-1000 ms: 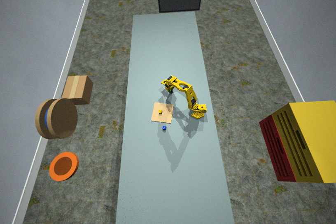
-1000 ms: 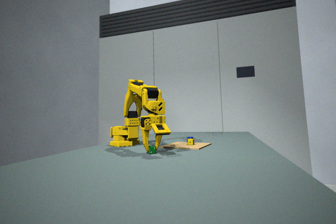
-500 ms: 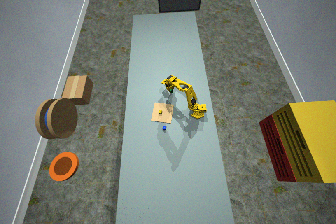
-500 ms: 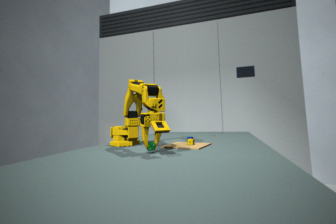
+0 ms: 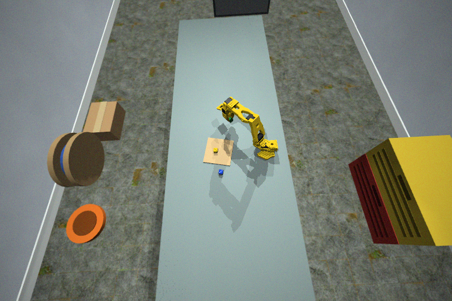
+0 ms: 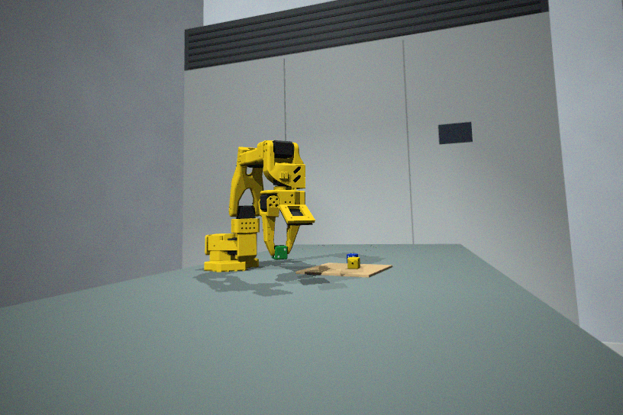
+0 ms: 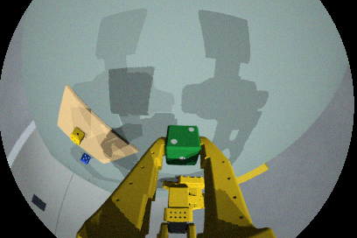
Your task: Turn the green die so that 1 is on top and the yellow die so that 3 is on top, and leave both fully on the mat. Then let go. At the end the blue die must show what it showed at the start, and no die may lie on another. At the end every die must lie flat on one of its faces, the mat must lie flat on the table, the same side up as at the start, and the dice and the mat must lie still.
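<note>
The jaws are clamped on the green die (image 7: 182, 144), pinched right at their tips and hanging clear above the counter (image 6: 352, 339), off the mat (image 5: 218, 159). The yellow die (image 5: 215, 150) sits on that mat.

One die (image 5: 215, 150) is set on the mat (image 5: 222, 161); another (image 5: 220, 171) is placed just off it, on the table (image 5: 226, 239)

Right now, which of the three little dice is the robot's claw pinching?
The small green die, squeezed in the yellow gripper. The yellow die sits on the tan mat; the blue die beside it.
</note>
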Controlling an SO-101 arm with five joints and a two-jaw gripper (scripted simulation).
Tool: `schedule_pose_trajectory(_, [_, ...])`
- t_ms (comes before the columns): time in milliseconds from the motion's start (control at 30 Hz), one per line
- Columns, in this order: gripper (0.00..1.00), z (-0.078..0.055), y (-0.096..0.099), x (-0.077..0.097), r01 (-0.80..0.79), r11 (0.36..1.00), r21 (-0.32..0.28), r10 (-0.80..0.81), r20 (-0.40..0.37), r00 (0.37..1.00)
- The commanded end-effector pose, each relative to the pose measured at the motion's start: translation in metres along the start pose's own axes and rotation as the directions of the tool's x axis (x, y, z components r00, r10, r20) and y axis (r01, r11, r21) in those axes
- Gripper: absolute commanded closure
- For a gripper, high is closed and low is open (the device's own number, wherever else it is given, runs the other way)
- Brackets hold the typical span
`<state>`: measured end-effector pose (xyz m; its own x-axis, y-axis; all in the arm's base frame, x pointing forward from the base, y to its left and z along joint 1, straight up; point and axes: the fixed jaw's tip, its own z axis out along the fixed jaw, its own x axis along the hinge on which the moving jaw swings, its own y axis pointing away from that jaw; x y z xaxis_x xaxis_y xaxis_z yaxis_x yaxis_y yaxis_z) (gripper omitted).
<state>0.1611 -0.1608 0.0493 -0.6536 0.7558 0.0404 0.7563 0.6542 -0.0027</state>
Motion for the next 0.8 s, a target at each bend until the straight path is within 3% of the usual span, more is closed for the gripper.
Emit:
schedule_pose_trajectory(0, [1.0,-0.0182,0.0029,-0.0067,0.002,1.0,-0.005,-0.001,0.08,0.997])
schedule_pose_trajectory(767, [1.0,-0.0182,0.0041,-0.0065,0.007,1.0,-0.004,-0.006,0.08,0.997])
